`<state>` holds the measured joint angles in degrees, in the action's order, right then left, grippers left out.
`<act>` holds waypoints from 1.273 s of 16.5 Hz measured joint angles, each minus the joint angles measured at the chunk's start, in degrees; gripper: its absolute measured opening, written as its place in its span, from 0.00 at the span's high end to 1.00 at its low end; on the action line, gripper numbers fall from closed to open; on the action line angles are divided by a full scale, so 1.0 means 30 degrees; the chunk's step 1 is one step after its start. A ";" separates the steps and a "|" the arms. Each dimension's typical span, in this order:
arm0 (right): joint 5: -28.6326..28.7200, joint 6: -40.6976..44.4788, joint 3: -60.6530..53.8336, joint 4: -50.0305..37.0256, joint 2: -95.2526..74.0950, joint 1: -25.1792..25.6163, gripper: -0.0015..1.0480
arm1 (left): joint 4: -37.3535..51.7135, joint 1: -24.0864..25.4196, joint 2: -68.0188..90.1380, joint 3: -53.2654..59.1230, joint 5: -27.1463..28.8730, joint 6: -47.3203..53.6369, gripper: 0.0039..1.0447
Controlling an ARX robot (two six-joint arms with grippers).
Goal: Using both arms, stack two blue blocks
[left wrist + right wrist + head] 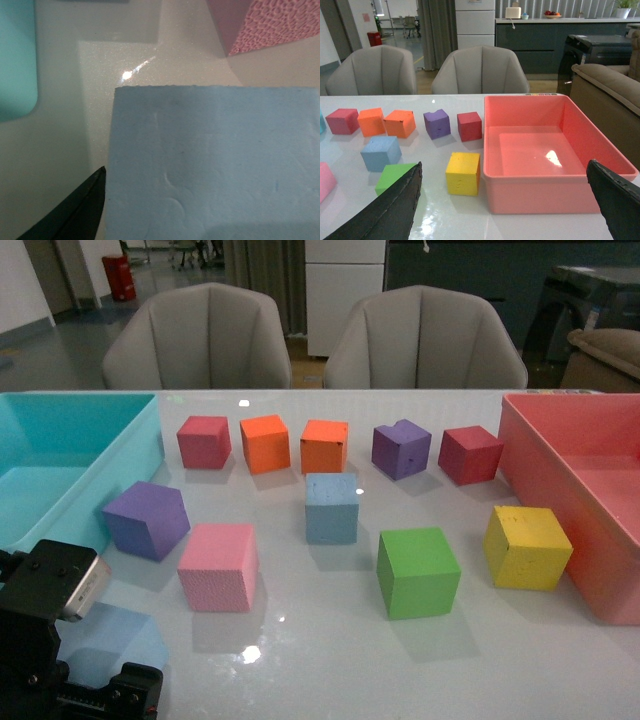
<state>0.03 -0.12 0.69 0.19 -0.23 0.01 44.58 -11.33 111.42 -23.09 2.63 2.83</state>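
White and glossy, the table (320, 660) takes up most of what you see from the front. On your robot's left lies the teal bin (60, 465) and on its right the pink bin (560, 455), with the cubes spread between them.

Next in size, the left arm (30, 610) fills the near left corner. Its left gripper (45, 655) is at one blue block (115, 645), which is nearer the robot than the teal bin and close to the pink cube (218, 565). From the left wrist you get that block close up, with one black finger (75, 215) just beside its edge. The other finger is out of view, so you cannot tell whether the block is gripped or free.

The right gripper (504, 172) shows only in the right wrist view. Its fingers are spread wide with nothing between them, facing the pink bin and the yellow cube (463, 172).

The other blue block (332, 507) stands alone mid-table, just in front of the orange cube (324, 446). The green cube (418, 571) is near on its right and the purple cube (147, 519) well to its left. The two blue blocks are well apart, neither on the other.
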 joint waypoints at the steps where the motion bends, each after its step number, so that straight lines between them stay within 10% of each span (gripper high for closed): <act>1: 0.0000 0.0000 0.0000 0.0000 0.0000 0.0000 0.06 | -0.0270 -0.0226 -0.0386 0.0066 0.0131 -0.0015 0.19; 6: 0.0000 0.0000 0.0000 0.0000 0.0000 0.0000 0.06 | -0.5093 -0.3410 -0.6339 -0.0831 0.1137 -0.0619 0.54; 13: 0.0000 0.0000 0.0000 0.0000 0.0000 0.0000 0.06 | -1.0462 -0.8582 -0.2929 -1.0979 0.0852 -0.0255 0.56; 21: 0.0000 0.0000 0.0000 0.0000 0.0000 0.0000 0.06 | -1.5548 -0.7344 0.5297 -2.2287 0.0168 -0.0517 0.58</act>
<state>0.03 -0.12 0.69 0.19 -0.23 0.01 -2.07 -33.36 127.31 -89.95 3.14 1.28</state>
